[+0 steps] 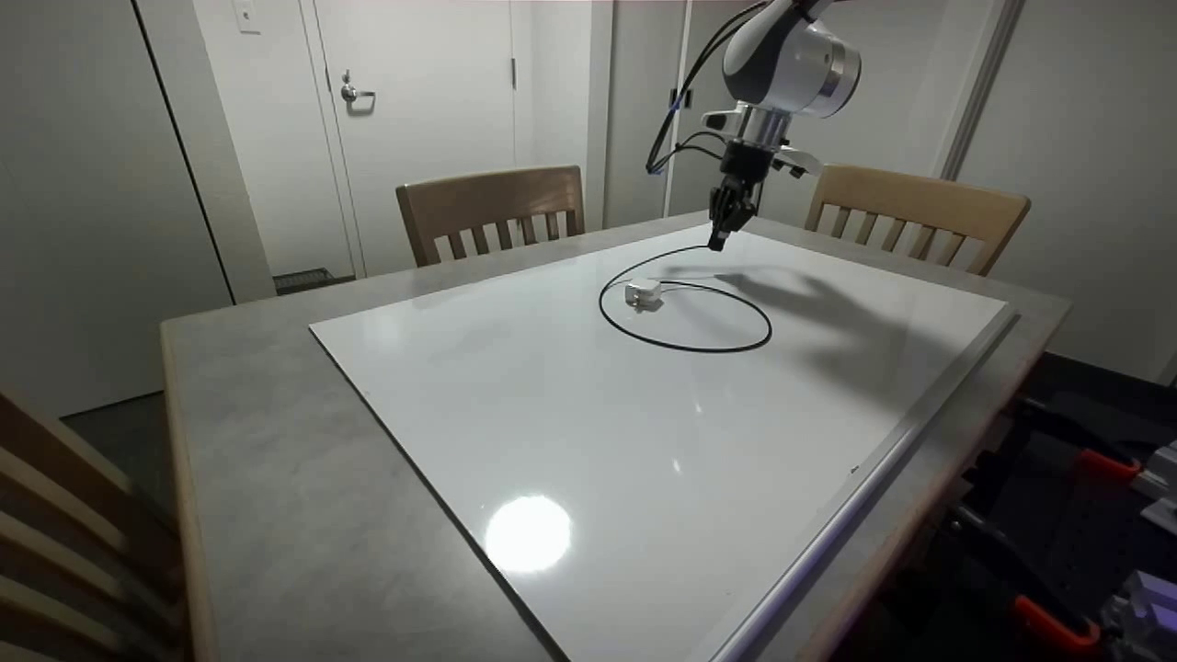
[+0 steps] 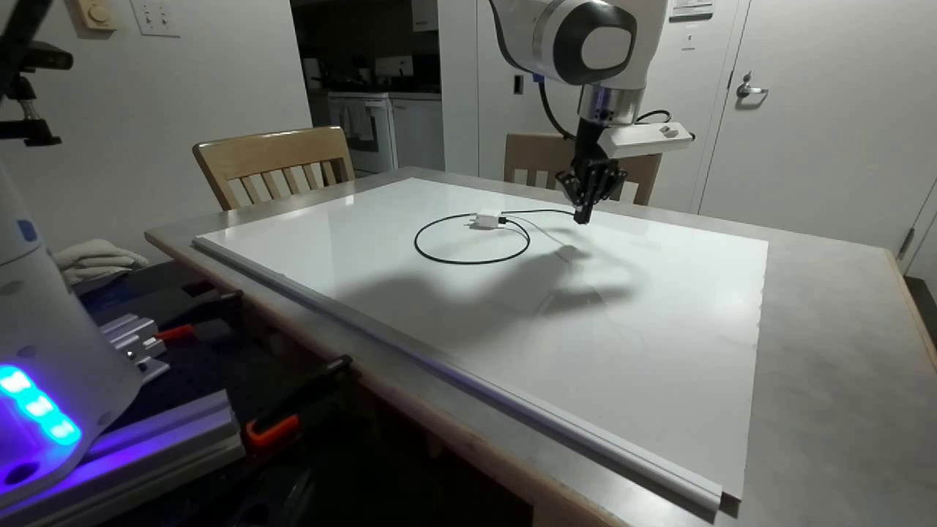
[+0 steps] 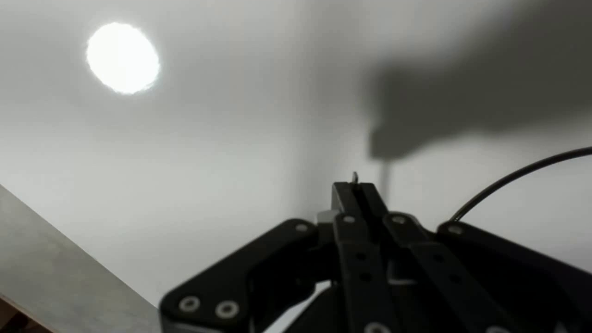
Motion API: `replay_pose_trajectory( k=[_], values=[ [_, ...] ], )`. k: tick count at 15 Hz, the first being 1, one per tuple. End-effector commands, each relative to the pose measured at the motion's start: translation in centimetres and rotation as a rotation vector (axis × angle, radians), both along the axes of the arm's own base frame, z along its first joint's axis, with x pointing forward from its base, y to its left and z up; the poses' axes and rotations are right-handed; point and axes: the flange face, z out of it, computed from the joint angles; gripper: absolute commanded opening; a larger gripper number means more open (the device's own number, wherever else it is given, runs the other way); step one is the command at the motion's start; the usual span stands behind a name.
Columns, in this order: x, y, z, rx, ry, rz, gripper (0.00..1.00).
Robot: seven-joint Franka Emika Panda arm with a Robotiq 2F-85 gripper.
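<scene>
My gripper is shut on one end of a thin black cable, low above the far part of a white board. In the wrist view a small metal tip pokes out between the fingertips of the gripper, and the cable curves away to the right. A white plug adapter lies on the board beside the cable loop. The cable's other end meets that adapter, as an exterior view shows. How the fingers grip the cable end is mostly hidden.
The board lies on a grey table with wooden edging. A raised rail runs along one board edge. Wooden chairs stand around the table. Clamps with orange handles sit near the robot base.
</scene>
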Motion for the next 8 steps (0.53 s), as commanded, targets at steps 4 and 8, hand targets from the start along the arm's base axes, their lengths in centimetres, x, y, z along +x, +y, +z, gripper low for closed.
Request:
replay_pose_trajectory(
  k=[4,8],
  values=[
    [1.8,0.2,0.8,-0.01,-0.017,0.092,0.02],
    [4.5,1.0,2.8,-0.032,-0.019,0.223,0.02]
  ],
)
